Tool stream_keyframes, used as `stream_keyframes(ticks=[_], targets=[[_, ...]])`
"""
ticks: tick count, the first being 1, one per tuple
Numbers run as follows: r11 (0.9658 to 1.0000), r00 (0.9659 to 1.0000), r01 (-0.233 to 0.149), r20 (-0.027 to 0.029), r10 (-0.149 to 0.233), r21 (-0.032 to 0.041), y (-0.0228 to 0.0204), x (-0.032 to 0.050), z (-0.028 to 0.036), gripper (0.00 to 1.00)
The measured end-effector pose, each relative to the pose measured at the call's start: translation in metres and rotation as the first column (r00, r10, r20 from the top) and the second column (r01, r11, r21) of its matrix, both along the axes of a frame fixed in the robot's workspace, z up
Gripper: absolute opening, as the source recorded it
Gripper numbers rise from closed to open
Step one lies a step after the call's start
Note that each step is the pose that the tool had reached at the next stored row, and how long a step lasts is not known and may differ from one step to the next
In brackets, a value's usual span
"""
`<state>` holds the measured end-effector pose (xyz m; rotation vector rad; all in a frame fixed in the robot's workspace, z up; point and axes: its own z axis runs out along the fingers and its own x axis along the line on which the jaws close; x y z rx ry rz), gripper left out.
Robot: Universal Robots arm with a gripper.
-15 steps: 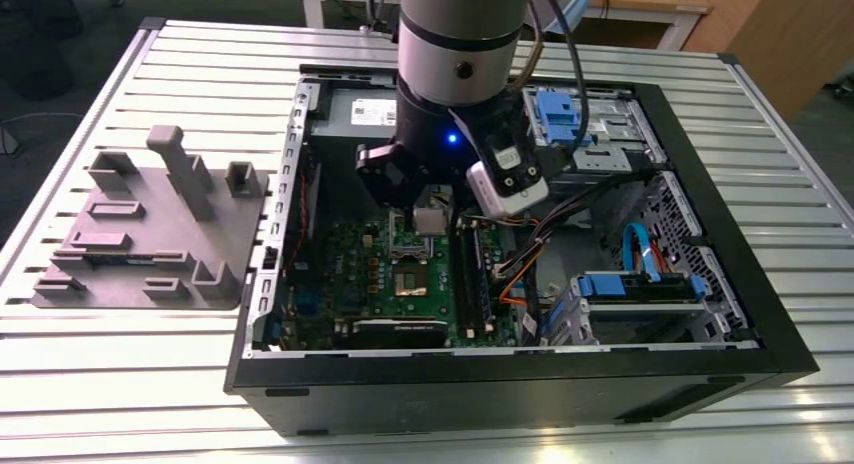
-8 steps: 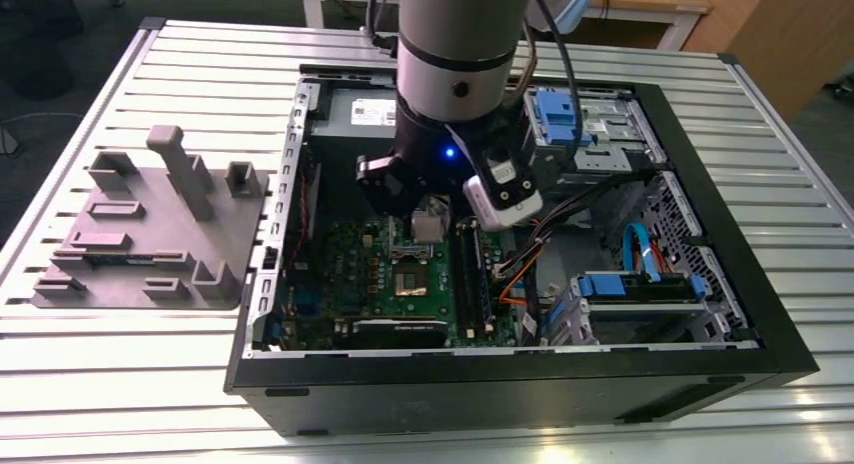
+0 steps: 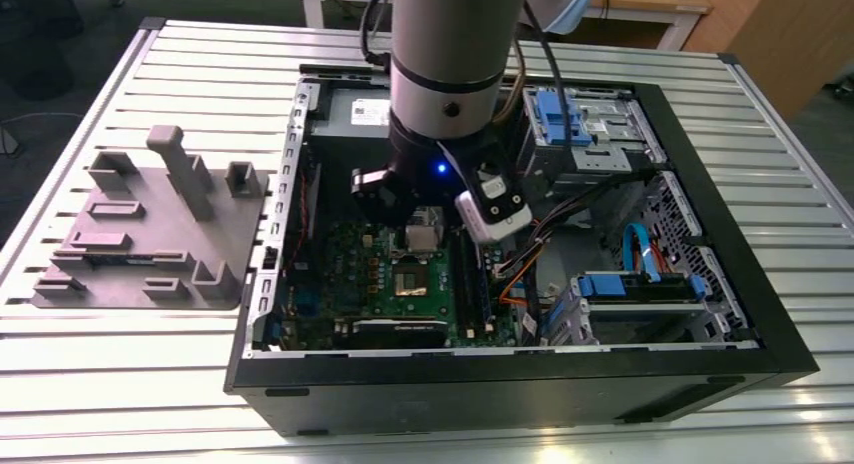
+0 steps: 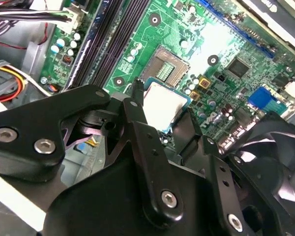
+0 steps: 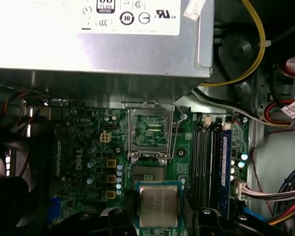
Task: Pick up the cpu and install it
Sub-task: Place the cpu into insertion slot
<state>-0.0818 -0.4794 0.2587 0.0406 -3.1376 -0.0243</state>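
cpu [image 5: 158,205] is clamped in the gripper [image 5: 158,222], metal lid toward the camera and green rim showing in both wrist views. One black finger [image 4: 137,96] sits on each side of it. It's not seated. It is held in the air above the socket [image 5: 147,173] area and, in the first wrist view, appears to overlap the socket edge farthest from the hinged frame. The socket's contact field is exposed.

The socket's load frame [image 5: 148,129] is flipped up and open, on the side nearest the grey power supply box [image 5: 98,44].

The green motherboard [image 4: 226,44] has memory slots [image 5: 206,162] running alongside the socket. A black fan [image 4: 275,147] is close to the gripper body.

In the exterior view the arm [image 3: 447,74] reaches down into the open computer case [image 3: 747,354], which lies on the slatted table [image 3: 134,384]. A grey fixture tray [image 3: 147,234] is on the exterior view's left, right next to the case.
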Motion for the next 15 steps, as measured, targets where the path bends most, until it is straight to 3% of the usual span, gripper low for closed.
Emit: stream_keyframes(ticks=[15], targets=[[0.9997,0.9997,0.023,-0.0001,-0.023,-0.0001,-0.0078,-0.0011,-0.0274,0.47]])
